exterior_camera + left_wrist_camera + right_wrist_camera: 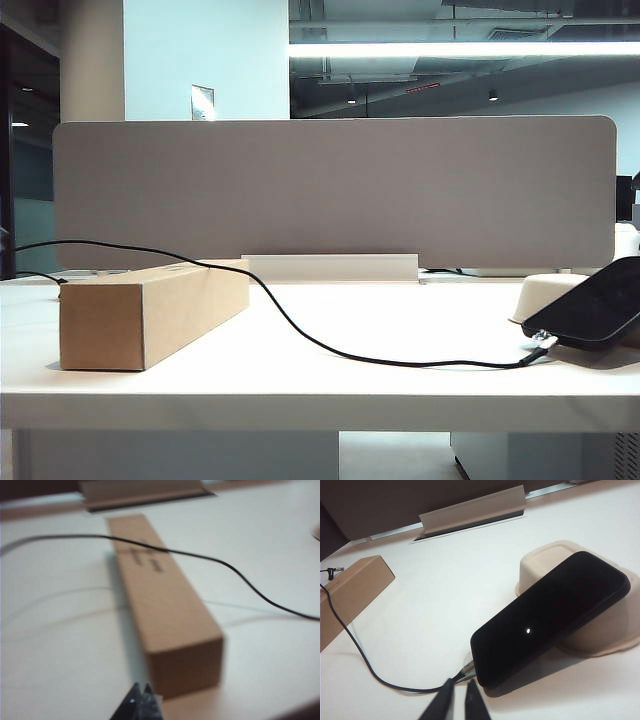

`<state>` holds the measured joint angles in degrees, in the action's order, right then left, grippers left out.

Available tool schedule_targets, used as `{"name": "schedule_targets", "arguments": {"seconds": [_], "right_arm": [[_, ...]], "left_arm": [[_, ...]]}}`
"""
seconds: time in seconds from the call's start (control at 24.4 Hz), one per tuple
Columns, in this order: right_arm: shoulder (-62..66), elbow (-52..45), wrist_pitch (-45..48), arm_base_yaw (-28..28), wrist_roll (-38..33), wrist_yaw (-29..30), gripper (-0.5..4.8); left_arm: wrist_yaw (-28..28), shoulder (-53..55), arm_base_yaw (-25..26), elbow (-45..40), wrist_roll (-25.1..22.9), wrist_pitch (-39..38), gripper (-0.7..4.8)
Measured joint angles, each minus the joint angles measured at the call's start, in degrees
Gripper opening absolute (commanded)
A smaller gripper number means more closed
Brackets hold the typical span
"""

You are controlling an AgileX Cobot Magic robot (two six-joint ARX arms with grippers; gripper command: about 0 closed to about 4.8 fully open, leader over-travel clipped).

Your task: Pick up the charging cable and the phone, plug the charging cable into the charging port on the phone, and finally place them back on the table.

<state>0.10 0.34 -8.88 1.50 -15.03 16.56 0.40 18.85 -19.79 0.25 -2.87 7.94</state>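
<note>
Grey divider panel (335,190) upright along desk's far edge, pale cable flap (330,267) at its base. Behind: white pillar (205,60) with small notice, dark open ceiling, bright strip light (465,49). Dim office beyond, dark doorway far left.

**No legible writing in view**

The cardboard box (165,610) bears a dark printed mark on its top face, ahead of the left gripper's (140,700) fingertips, too blurred to read. A small sign (203,102) on the far wall is equally unreadable.
</note>
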Motion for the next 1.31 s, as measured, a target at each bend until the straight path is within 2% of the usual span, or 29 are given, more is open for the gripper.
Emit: {"name": "schedule_targets", "arguments": {"seconds": [0.12,0.2,0.37,0.61,0.78,1.31], "right_arm": [[0.0,0.0,0.0,0.0,0.0,0.0,0.52],[0.0,0.0,0.0,0.0,0.0,0.0,0.52],[0.0,0.0,0.0,0.0,0.0,0.0,0.52],[0.0,0.0,0.0,0.0,0.0,0.0,0.52],[0.0,0.0,0.0,0.0,0.0,0.1,0.52],[0.0,0.0,0.0,0.0,0.0,0.1,0.52]], "left_arm": [[0.0,-5.0,6.9,0.0,-0.7,-0.7,-0.06],[1.2,-9.7,15.4,0.0,0.7,-1.4,-0.06],[3.0,-14.2,20.8,0.0,1.6,-2.3,-0.06],[3.5,-19.0,21.7,0.0,1.6,-7.6,-0.06],[3.5,-18.6,21.7,0.0,1.6,-9.1,-0.05],[3.5,-18.6,21.7,0.0,1.6,-9.2,-0.06]]}}
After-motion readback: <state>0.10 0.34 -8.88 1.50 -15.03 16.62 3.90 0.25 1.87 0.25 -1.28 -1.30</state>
